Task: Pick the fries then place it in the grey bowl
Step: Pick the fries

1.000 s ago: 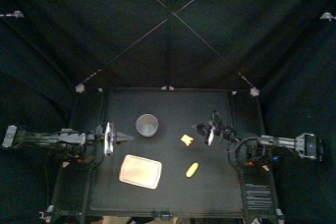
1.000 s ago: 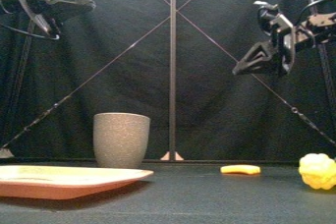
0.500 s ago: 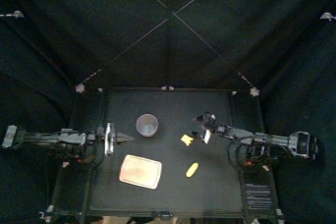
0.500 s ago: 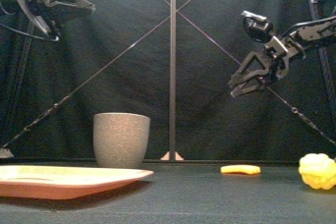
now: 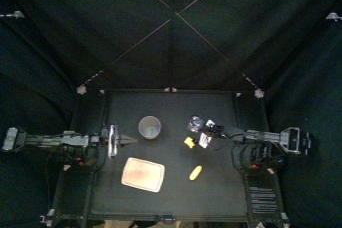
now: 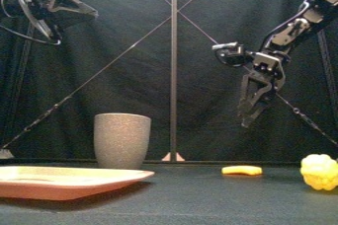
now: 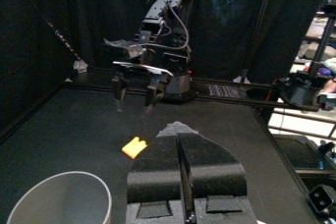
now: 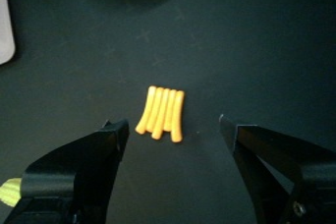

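From above, the fries [image 5: 190,143] lie on the surface [image 5: 227,187] just right of the grey bowl [image 5: 150,126], with the right tool [image 5: 201,128] over them; the left tool [image 5: 107,143] rests at the left edge.

At the front, the right tool [image 6: 248,118] hangs point-down, well above the fries [image 6: 242,170].

The left wrist view shows the left tool [image 7: 182,136] with its jaws together, empty.

In the right wrist view, the right tool [image 8: 174,128] has its jaws apart, framing the fries [image 8: 160,113].
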### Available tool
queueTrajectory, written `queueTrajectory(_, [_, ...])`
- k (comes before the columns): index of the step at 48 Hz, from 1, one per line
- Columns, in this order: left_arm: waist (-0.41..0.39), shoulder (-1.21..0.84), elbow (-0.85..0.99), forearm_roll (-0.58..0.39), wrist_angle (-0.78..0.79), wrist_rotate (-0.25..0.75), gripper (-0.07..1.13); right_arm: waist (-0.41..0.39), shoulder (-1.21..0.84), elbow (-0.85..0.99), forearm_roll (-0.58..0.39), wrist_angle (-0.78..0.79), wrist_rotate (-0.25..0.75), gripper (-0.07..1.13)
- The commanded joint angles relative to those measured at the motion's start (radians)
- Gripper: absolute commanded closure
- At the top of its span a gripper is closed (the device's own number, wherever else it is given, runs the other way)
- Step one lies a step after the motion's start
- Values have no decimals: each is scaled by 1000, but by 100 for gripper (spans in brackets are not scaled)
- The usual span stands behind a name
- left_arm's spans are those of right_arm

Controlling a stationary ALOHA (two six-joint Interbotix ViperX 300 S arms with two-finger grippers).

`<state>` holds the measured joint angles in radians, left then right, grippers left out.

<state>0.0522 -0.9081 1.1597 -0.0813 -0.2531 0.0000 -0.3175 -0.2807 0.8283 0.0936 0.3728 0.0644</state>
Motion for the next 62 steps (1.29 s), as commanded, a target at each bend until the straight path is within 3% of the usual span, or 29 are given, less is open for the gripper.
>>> queueTrajectory(1, [9,8,-18,-2,-5,2,108,18,77,-64,25,49,-2,1])
queueTrajectory(18, [12,8,-3,-2,-5,2,108,9,288,-195,20,144,0,1])
queueTrajectory(39, [12,8,9,-2,-5,-2,108,-31,322,-184,17,127,2,1])
queueTrajectory(62, [12,8,12,-2,-6,-3,108,-21,362,-173,32,118,32,6])
